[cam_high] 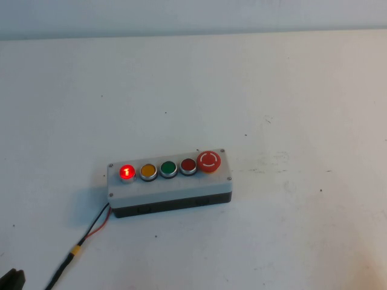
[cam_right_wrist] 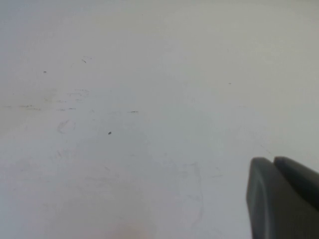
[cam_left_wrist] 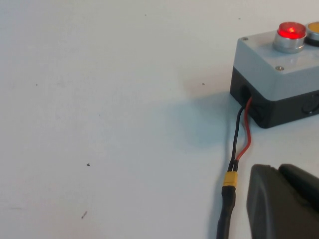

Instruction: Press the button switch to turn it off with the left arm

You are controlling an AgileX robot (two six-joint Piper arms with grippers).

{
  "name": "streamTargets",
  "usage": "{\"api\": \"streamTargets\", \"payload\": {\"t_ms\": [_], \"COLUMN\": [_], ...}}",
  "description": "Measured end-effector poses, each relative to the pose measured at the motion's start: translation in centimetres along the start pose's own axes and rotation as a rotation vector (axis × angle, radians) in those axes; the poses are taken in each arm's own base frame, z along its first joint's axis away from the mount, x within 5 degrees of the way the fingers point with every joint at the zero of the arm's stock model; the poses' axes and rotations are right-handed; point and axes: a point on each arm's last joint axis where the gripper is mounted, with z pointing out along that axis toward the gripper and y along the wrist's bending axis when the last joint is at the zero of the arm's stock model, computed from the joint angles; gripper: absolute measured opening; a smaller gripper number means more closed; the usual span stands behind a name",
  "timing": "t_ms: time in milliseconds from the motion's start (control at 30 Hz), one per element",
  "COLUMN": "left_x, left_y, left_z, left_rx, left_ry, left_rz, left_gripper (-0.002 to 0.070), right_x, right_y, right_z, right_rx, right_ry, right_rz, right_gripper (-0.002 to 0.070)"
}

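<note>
The button switch (cam_high: 127,172) is a small round red button that glows at the left end of the grey five-button box (cam_high: 169,187), next to the yellow button (cam_high: 148,171). It also shows lit in the left wrist view (cam_left_wrist: 291,31). My left gripper (cam_left_wrist: 278,168) is shut and empty, low over the table on the near left of the box, beside its cable. Only a black tip of it shows in the high view (cam_high: 12,279). My right gripper (cam_right_wrist: 273,160) is shut and empty over bare table and is out of the high view.
The box also carries green (cam_high: 169,168), dark red (cam_high: 188,165) and large red mushroom (cam_high: 210,161) buttons. A black and red cable with a yellow connector (cam_high: 76,249) runs from the box's left end to the near edge, and shows in the left wrist view (cam_left_wrist: 230,179). The table is white.
</note>
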Motion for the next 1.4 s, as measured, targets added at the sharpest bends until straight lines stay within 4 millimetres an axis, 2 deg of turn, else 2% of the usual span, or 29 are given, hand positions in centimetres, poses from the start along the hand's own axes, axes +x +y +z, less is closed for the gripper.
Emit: {"api": "streamTargets", "payload": {"t_ms": [167, 367, 433, 700, 867, 1000, 1167, 1400], "left_x": [-0.3, -1.8, -2.2, -3.2, -7.0, -9.8, -12.9, -15.5], "left_y": [-0.1, -0.4, -0.4, -0.2, -0.5, -0.5, -0.2, -0.2], "left_z": [0.0, -0.2, -0.3, -0.6, -1.0, 0.0, 2.7, 7.3], "left_rx": [0.014, 0.093, 0.103, 0.124, 0.167, 0.157, 0.153, 0.236], "left_ry": [-0.033, -0.184, -0.225, -0.278, -0.123, 0.093, 0.388, 0.702], "left_rz": [-0.065, -0.463, -0.538, -0.654, -0.62, -0.506, -0.343, -0.168], "left_gripper": [-0.0002, -0.0002, -0.0002, -0.0002, -0.0002, -0.0002, -0.0002, -0.0002], "right_x": [0.0, 0.0, 0.0, 0.0, 0.0, 0.0, 0.0, 0.0], "right_y": [0.0, 0.0, 0.0, 0.0, 0.0, 0.0, 0.0, 0.0], "right_z": [0.0, 0.0, 0.0, 0.0, 0.0, 0.0, 0.0, 0.0], "right_rx": [0.0, 0.0, 0.0, 0.0, 0.0, 0.0, 0.0, 0.0], "right_ry": [0.0, 0.0, 0.0, 0.0, 0.0, 0.0, 0.0, 0.0], "right_rz": [0.0, 0.0, 0.0, 0.0, 0.0, 0.0, 0.0, 0.0], "right_gripper": [-0.0016, -0.0016, -0.0016, -0.0016, -0.0016, -0.0016, -0.0016, -0.0016]}}
